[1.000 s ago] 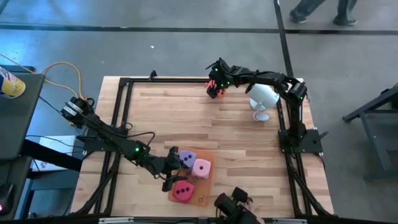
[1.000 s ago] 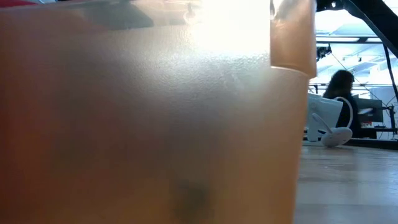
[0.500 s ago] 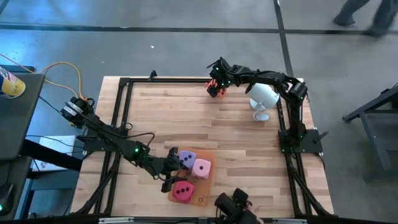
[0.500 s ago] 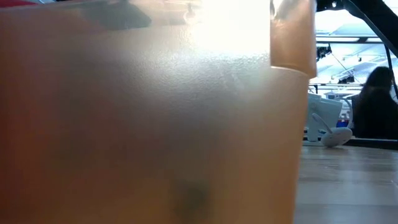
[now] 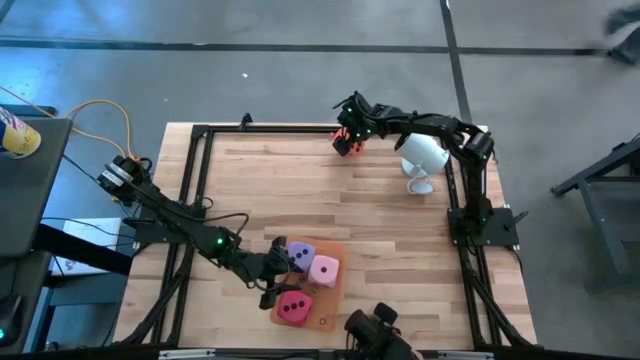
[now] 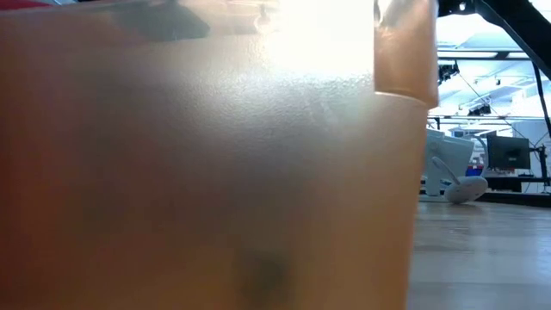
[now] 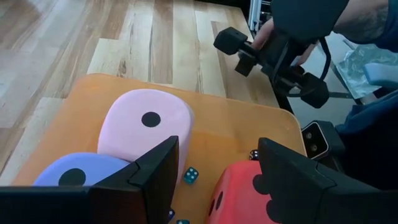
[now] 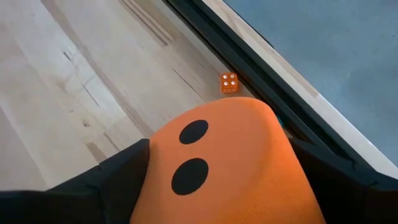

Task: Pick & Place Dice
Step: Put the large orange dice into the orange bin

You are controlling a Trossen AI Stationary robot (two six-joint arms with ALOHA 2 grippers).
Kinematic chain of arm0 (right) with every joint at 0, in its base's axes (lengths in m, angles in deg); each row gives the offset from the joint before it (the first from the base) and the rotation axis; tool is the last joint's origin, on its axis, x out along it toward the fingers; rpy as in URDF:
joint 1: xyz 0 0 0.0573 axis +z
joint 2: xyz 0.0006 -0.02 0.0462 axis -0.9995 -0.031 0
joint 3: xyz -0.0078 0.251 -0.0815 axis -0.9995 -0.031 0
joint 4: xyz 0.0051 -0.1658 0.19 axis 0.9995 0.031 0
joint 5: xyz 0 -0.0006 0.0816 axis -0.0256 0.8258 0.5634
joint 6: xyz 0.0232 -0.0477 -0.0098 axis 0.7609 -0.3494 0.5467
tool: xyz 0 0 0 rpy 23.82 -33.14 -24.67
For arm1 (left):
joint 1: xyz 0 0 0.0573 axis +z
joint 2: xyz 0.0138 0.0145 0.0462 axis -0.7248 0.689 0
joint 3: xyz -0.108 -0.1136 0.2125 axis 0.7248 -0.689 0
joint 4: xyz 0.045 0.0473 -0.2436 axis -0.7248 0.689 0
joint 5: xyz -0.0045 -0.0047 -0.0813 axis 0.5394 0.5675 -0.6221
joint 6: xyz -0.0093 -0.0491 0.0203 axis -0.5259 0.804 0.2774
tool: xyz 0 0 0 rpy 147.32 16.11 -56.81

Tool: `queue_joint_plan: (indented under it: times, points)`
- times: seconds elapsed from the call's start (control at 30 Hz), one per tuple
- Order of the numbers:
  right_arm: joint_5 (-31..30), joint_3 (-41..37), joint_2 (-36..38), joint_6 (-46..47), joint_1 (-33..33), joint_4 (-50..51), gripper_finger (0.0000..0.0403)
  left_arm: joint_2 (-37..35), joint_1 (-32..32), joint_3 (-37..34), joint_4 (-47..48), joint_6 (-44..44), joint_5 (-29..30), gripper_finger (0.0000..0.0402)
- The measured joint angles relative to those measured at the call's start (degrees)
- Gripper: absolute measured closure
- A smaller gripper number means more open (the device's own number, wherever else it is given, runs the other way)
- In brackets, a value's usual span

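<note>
The purple die (image 5: 300, 256), the pink die (image 5: 324, 268) and the red die (image 5: 293, 307) rest on the flat orange mat (image 5: 325, 305) near the table's near edge. My left gripper (image 5: 282, 281) hangs open over the mat; in the left wrist view (image 7: 217, 180) its fingers stand between the purple die (image 7: 74, 177) and the red die (image 7: 239, 193), with the pink die (image 7: 146, 127) beyond. At the far edge my right gripper (image 5: 347, 146) is shut on the orange die (image 8: 224, 155). My right gripper pinches the orange die by two opposite sides (image 8: 155, 180) between its two fingers (image 8: 93, 186). The fingers slant steeply down from above. The face with two pips points at the wrist camera. I cannot tell whether the die's underside rests on the wood.
A white watering can is by the far right. The black frame rail (image 8: 267, 68) runs beside the orange die, a tiny orange die (image 8: 229, 83) next to it. Tiny teal dice (image 7: 191, 175) lie on the mat. A black device (image 7: 273, 56) sits at the near edge.
Neither arm has visibly shifted. A person on the floor beyond the far edge has walked off to the right and no longer shows in the low view.
</note>
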Motion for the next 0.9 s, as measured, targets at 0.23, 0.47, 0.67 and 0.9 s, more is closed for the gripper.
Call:
queue_joint_plan:
  times: [0.23, 0.47, 0.67, 0.9]
  points:
    - [-2.04, 0.0, 0.02, -1.82, 0.77, -0.66, 0.007, 0.0, 0.0, 0.0, 0.0, 0.0, 0.0, 0.0188]
    - [-5.32, -0.23, 0.9, -4.54, 2.53, -1.56, 0.0074, 0.0, 0.0, 0.0, 0.0, 0.0, 0.0, 0.0188]
    - [-7.72, -1.0, 5.81, -5.2, 2.8, 1.29, 0.0075, 0.0, 0.01, 0.0, 0.0, 0.0, 0.02, 0.0188]
    - [-11.86, -0.92, 10.82, -5.42, 3.3, 6.7, 0.0079, 0.0, -0.39, 0.0, -0.11, 0.9, 0.2, 0.0188]
